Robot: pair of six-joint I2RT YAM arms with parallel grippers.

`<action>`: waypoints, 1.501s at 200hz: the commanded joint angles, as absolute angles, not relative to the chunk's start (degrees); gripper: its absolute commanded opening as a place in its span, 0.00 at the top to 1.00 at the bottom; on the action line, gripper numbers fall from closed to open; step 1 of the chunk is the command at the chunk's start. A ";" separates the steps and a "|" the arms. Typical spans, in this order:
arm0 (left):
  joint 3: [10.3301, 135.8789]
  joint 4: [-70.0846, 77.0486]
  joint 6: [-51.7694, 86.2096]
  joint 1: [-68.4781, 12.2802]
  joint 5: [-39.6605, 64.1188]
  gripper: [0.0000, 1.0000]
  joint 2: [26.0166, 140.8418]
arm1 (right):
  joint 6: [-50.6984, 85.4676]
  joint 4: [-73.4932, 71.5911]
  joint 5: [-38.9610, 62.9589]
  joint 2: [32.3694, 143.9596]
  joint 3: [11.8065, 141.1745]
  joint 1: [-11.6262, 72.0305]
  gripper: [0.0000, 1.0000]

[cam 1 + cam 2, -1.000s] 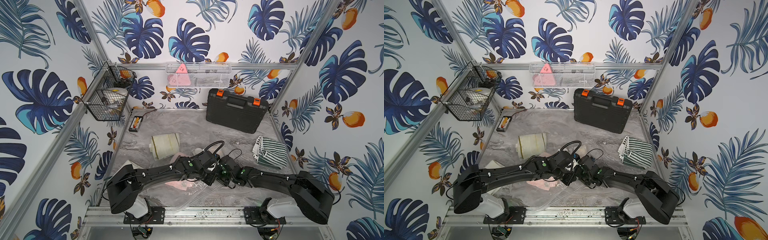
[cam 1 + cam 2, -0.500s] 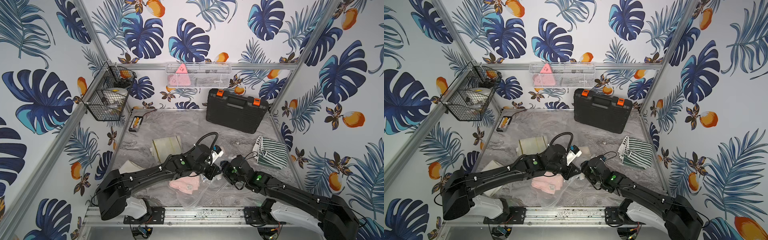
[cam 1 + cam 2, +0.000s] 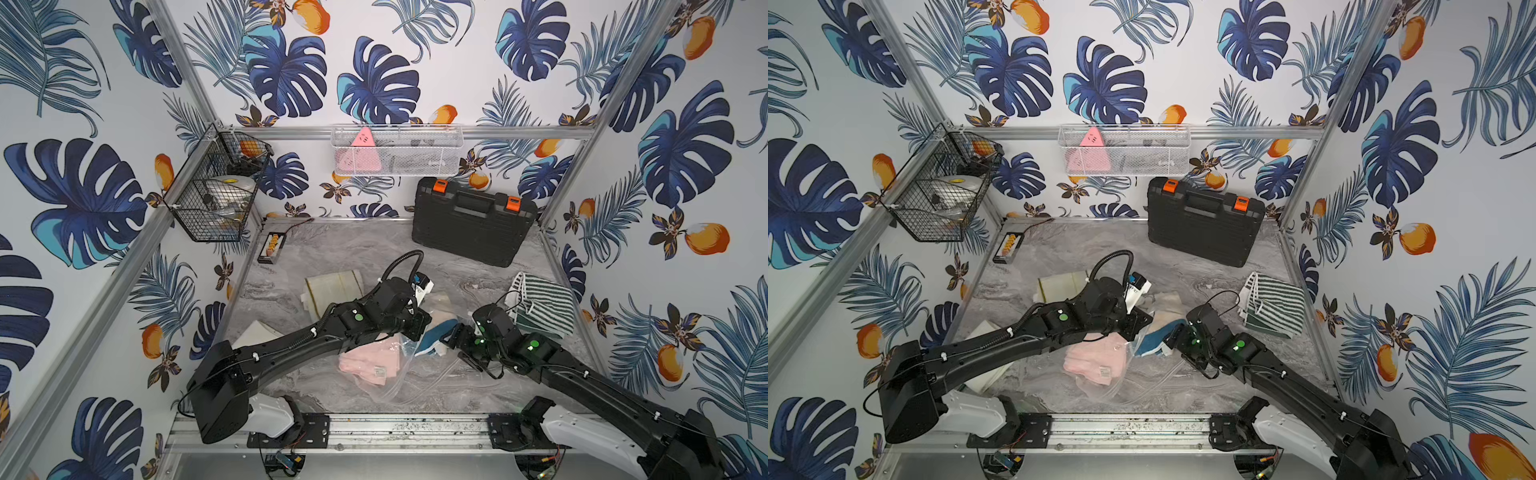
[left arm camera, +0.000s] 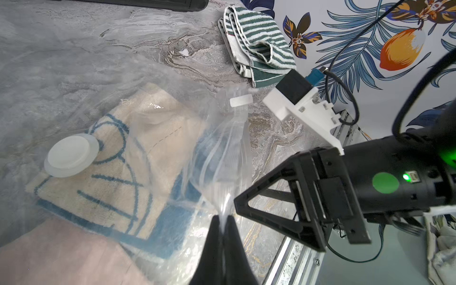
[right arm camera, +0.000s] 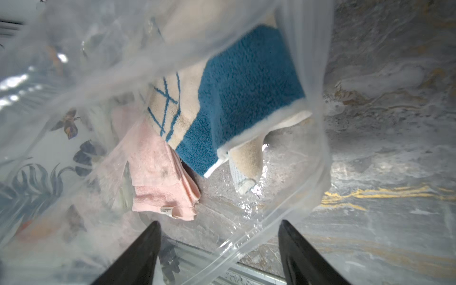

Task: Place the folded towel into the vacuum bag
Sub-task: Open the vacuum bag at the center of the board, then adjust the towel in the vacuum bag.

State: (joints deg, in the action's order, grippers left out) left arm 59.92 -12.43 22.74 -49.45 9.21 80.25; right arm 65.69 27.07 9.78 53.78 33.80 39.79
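The clear vacuum bag point(image 3: 395, 386) point(image 3: 1121, 390) lies at the table's front middle; its round white valve cap point(image 4: 70, 156) shows in the left wrist view. Inside it lie a pink towel point(image 3: 370, 359) point(image 5: 160, 172) and a folded blue-and-beige towel point(image 3: 432, 336) point(image 3: 1152, 338) point(image 5: 246, 98) near the mouth. My left gripper point(image 4: 223, 219) point(image 3: 417, 326) is shut on the bag's upper edge and holds it raised. Just right of the mouth, my right gripper point(image 5: 219, 222) point(image 3: 451, 338) stands open and holds nothing. The zip strip point(image 5: 246, 237) crosses in front of it.
A folded green-striped towel point(image 3: 544, 307) lies at the right wall. A black tool case point(image 3: 469, 224) stands at the back right, and a beige roll point(image 3: 332, 286) behind the left arm. A wire basket point(image 3: 216, 199) hangs on the left wall.
The right gripper has risen and shifted a little to the right. The left gripper has moved away from the front with the bag's edge. The blue-and-beige towel now shows between them.
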 commanded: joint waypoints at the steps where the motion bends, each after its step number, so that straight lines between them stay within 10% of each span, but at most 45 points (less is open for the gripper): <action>1: 61.46 -9.31 22.94 -49.32 9.31 1.00 81.19 | 73.28 22.07 11.72 51.73 30.40 42.40 0.34; 34: 63.49 -7.85 24.76 -50.23 4.91 1.00 82.21 | 82.95 7.30 0.77 57.18 27.36 55.88 0.43; 168: 68.09 -12.22 24.18 -53.47 4.39 1.00 83.90 | 84.58 -21.18 1.60 91.00 33.42 62.48 0.44; 236: 65.66 -11.63 24.21 -51.55 5.69 1.00 83.38 | 81.31 -40.47 11.14 97.21 33.82 63.12 0.99; 300: 63.14 -12.50 23.04 -48.88 6.30 1.00 80.53 | 59.96 -15.87 31.38 90.15 33.02 54.51 1.00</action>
State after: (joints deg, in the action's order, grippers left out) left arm 64.45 -13.04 24.05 -49.87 5.37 81.69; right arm 75.83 -31.42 20.08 95.53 32.77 57.67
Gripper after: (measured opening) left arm 0.056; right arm 0.081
